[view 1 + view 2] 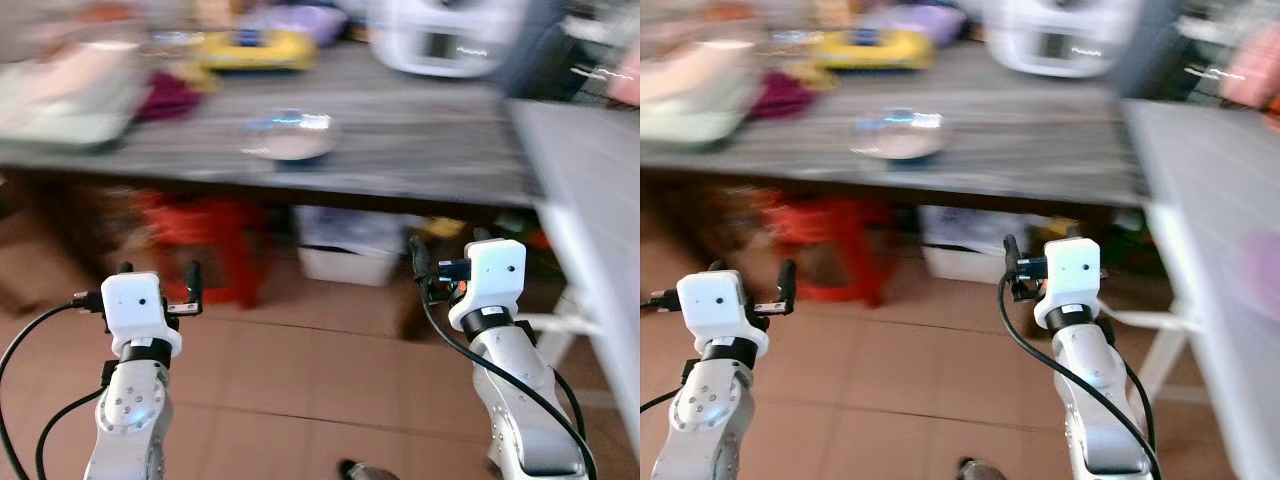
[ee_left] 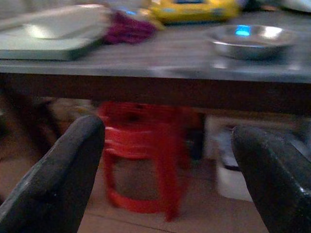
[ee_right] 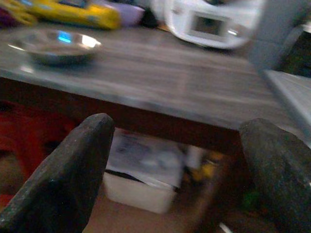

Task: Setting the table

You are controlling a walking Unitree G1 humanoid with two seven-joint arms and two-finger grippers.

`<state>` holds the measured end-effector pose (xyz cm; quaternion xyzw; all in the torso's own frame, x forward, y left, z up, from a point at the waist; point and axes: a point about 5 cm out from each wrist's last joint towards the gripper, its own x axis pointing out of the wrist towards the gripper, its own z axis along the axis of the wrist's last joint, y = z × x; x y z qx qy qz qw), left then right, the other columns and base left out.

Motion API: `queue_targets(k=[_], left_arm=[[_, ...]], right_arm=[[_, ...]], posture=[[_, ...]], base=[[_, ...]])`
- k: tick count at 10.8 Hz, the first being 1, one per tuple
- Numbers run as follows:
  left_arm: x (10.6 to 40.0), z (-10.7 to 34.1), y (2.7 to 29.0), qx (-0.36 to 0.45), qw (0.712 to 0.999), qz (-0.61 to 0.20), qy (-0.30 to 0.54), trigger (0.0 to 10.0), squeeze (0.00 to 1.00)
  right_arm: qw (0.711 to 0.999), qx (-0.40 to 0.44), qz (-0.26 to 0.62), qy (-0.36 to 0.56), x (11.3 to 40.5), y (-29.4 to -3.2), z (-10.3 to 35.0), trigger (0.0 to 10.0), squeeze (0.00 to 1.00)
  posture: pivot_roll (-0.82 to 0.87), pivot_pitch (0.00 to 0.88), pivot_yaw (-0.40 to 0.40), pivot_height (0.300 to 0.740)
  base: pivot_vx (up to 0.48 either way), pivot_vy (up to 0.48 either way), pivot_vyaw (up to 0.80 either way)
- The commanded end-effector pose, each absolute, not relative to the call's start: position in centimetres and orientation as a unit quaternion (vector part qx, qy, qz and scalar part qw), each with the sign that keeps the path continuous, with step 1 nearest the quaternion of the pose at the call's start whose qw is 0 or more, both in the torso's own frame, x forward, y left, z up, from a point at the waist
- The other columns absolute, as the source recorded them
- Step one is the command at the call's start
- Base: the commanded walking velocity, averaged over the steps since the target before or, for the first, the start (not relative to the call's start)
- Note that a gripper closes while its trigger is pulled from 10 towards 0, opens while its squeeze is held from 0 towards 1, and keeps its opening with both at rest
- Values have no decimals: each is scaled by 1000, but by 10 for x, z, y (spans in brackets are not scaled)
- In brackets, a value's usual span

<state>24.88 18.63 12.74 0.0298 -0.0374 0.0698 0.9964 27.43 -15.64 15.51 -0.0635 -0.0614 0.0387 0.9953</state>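
A shallow metal bowl [image 1: 290, 137] sits near the front edge of a dark wooden table [image 1: 420, 150]. The bowl also shows in the left wrist view [image 2: 252, 41] and the right wrist view [image 3: 56, 44]. My left gripper [image 1: 160, 278] is raised in front of the table, below its edge, open and empty. My right gripper [image 1: 447, 250] is held at about the same height to the right, open too, with nothing between its fingers. Both are well short of the bowl. The picture is blurred.
On the table are a pale tray [image 1: 60, 100] at the left, a purple cloth [image 1: 165, 97], a yellow object [image 1: 255, 50] and a white appliance [image 1: 445, 35] at the back. A red stool [image 1: 205, 245] and a white box [image 1: 345, 255] stand underneath. A light grey table [image 1: 590, 170] runs along the right.
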Motion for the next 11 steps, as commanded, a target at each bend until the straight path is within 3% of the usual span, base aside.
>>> queue_targets(k=[1,11], left_arm=[[247,126,187,33,997,68,-31,10000,0],[247,119,186,34,996,82,-5,10000,0]], right_arm=[[996,-64,35,-59,273,-157,155,10000,0],[996,-68,33,-54,273,-159,153,10000,0]], posture=[[-91,175,2,740],[-92,176,-1,740]], base=[[0,-270,-538],[0,-27,-51]])
